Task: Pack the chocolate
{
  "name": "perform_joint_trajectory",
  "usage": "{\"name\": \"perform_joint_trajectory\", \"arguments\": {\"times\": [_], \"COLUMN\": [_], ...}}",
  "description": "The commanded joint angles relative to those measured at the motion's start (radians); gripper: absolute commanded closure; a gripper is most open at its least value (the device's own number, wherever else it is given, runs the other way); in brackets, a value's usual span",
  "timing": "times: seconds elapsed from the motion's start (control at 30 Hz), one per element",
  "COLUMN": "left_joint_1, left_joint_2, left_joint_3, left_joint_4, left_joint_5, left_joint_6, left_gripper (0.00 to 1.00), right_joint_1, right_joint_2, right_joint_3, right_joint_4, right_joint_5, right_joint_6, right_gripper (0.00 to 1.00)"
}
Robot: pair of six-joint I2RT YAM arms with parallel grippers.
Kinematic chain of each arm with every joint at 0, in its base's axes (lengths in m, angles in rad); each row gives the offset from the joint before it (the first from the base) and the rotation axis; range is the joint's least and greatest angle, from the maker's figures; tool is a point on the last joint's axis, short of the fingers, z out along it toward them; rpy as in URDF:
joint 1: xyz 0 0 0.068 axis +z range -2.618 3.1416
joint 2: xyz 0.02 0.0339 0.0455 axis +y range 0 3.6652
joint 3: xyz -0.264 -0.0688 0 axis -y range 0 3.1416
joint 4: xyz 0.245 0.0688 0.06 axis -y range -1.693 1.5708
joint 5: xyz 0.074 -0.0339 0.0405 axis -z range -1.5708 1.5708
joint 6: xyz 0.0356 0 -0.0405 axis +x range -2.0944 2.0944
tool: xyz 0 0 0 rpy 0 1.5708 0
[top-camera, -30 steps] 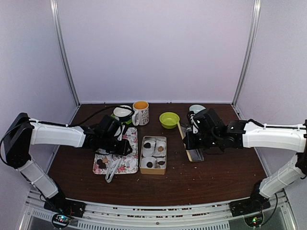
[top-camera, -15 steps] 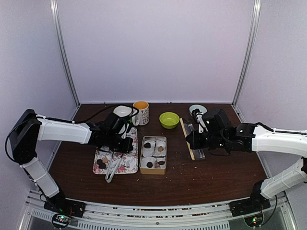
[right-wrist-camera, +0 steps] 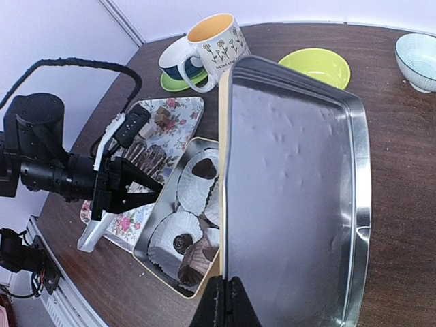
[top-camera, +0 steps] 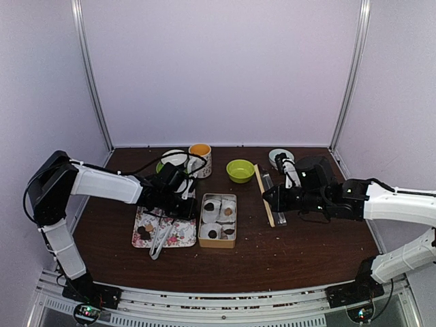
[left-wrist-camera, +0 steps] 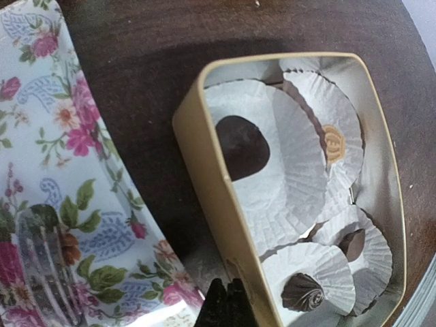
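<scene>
On the tabletop (top-camera: 293,255), L of centre, a floral tray (top-camera: 180,235) is seen lying lengthwise from near edge twd far edge. A few dark lumps of chocolate (top-camera: 144,231) are found at its near L corner, w/ silver tongs (top-camera: 158,244) laid beside them and sticking out over the tray's near rim. The left tool (left-wrist-camera: 227,303) is held low by the tray's R rim, just beside the tin (top-camera: 216,244). Its tips are seen pressed together w/ nothing visible btwn them. Twd the far edge, a white cup (top-camera: 174,159) on a green saucer and a flowered mug (top-camera: 200,161) are set just beside each other. The tin is placed at approx. the tabletop's centre and lined w/ white paper cups (left-wrist-camera: 293,170). More chocolate is held in these: one dark piece, one lighter piece stamped w/ an emblem, two dark ones at the near end. A green bowl (top-camera: 240,170) is set beyond the tin. R of the tin, apart from it, the tin lid (top-camera: 259,180) is kept on edge, its rim clamped by the right tool (right-wrist-camera: 225,300), silver inside facing the wrist cam. A pale blue bowl (top-camera: 278,156) is seen nr the far R corner.
</scene>
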Motion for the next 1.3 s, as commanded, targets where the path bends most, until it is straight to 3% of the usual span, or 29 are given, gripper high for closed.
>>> {"name": "perform_joint_trajectory", "arguments": {"times": [0.0, 0.53, 0.8, 0.93, 1.07, 1.27], "left_joint_1": [-0.035, -0.113, -0.109, -0.091, -0.065, -0.047], "left_joint_2": [0.027, 0.031, -0.100, -0.205, -0.325, -0.425], "left_joint_3": [0.019, 0.023, 0.002, -0.070, -0.148, -0.175], "left_joint_4": [0.080, 0.145, 0.025, 0.062, 0.153, 0.319], "left_joint_5": [0.054, 0.051, -0.071, -0.059, -0.011, 0.123], "left_joint_6": [-0.048, -0.115, -0.093, -0.131, -0.165, -0.151], "left_gripper": [1.00, 1.00, 1.00, 0.99, 0.85, 0.48], "right_joint_1": [-0.001, -0.001, 0.001, 0.002, 0.004, 0.003], "right_joint_2": [-0.027, -0.035, -0.032, -0.017, 0.007, 0.026], "right_joint_3": [-0.011, -0.009, -0.010, -0.005, 0.004, 0.003], "right_joint_4": [0.053, 0.099, 0.184, 0.265, 0.388, 0.582], "right_joint_5": [-0.015, -0.051, -0.154, -0.237, -0.321, -0.408], "right_joint_6": [0.010, 0.028, 0.046, 0.066, 0.154, 0.300], "right_gripper": [1.00, 1.00, 1.00, 1.00, 1.00, 1.00]}}
